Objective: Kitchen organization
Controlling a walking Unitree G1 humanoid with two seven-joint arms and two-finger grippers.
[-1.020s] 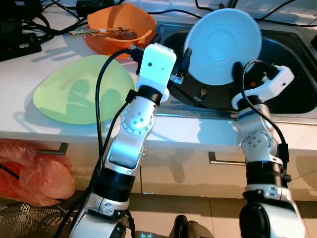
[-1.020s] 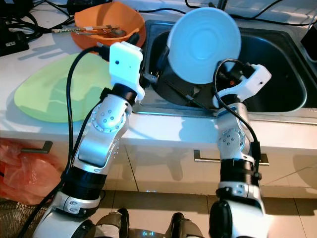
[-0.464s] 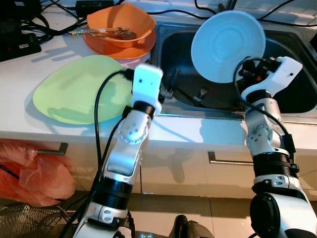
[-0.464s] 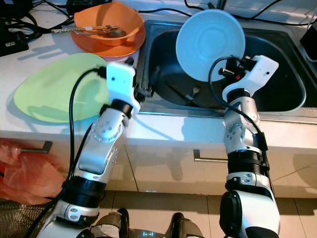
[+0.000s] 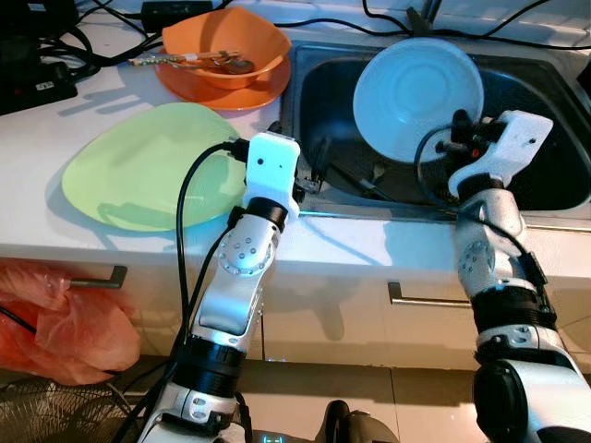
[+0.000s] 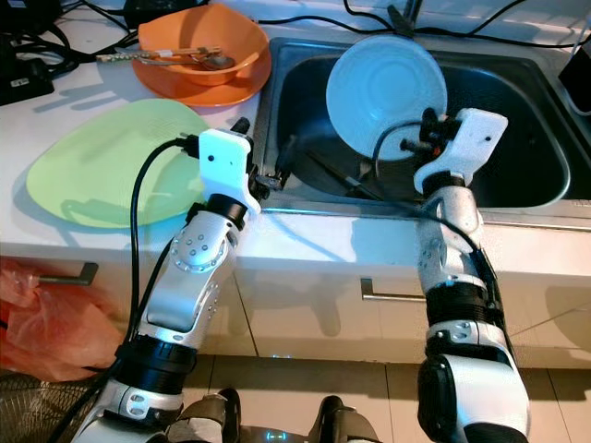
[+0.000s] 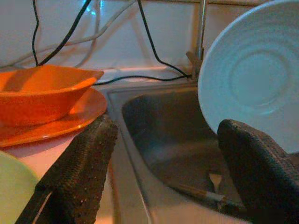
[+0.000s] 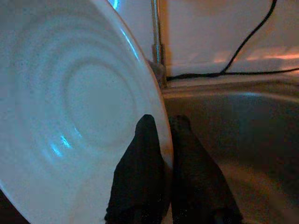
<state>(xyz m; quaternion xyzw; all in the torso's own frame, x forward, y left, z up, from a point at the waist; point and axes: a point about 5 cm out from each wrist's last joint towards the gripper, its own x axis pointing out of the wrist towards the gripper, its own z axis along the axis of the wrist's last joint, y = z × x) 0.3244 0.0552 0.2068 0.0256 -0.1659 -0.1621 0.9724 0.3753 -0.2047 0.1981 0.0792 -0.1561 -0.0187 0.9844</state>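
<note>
Right end effector (image 6: 427, 125) holding pale blue plate (image 6: 386, 94) upright over sink (image 6: 517, 157)

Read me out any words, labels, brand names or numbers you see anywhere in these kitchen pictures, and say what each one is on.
None: no readable text on the pale blue plate, orange bowl, green plate, sink or cabinet fronts.

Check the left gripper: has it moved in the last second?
Yes. The left gripper has moved down at the sink's near-left rim, beside the green plate.
</note>
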